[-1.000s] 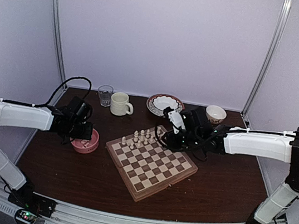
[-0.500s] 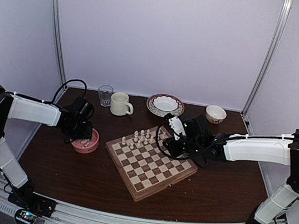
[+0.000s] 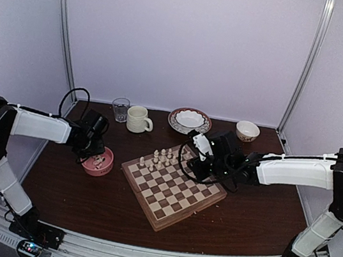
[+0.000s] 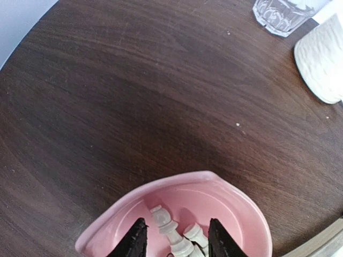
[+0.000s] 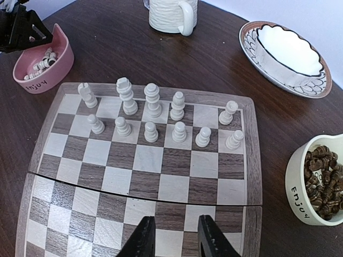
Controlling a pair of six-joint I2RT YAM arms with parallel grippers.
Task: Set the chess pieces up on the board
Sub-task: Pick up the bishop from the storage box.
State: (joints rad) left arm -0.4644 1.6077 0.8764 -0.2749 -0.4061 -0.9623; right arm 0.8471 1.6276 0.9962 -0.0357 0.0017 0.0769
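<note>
— Black left gripper point(image 4: 174, 242): spread or pinched?
— Spread. Its tips dip into the pink bowl point(image 4: 244, 209), with a few cream chess pieces point(image 4: 169, 227) lying loose between them, none clamped.
— And the right gripper point(image 5: 172, 235)?
— Spread too, holding nothing, above the board point(image 5: 147, 159). Eleven cream pieces stand in two rows along the edge farthest from it. A cream bowl point(image 5: 300, 187) of dark pieces point(image 5: 321, 182) sits just off the board's right side.
</note>
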